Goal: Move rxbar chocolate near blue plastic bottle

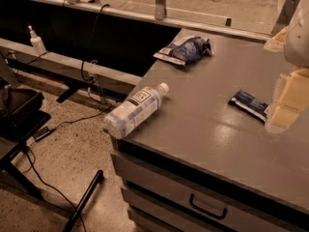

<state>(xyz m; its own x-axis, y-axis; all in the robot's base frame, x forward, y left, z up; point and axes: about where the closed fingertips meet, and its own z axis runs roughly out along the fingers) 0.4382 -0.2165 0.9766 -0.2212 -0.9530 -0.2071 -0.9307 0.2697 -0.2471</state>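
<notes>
The rxbar chocolate [249, 105] is a small flat dark blue wrapper with white markings, lying on the grey counter [203, 129] at the right. The blue plastic bottle [134, 110] is a clear bluish bottle with a white cap and white label, lying on its side at the counter's left front corner, its base over the edge. My gripper [285, 105] is the pale blurred shape at the right edge of the camera view, just right of the bar and close to it.
A puffy blue-and-white bag [186, 50] lies at the back of the counter. A small white pump bottle [36, 41] stands on a ledge at far left. Drawers with a handle [207, 208] sit below the counter. Cables and a stand foot cross the floor at left.
</notes>
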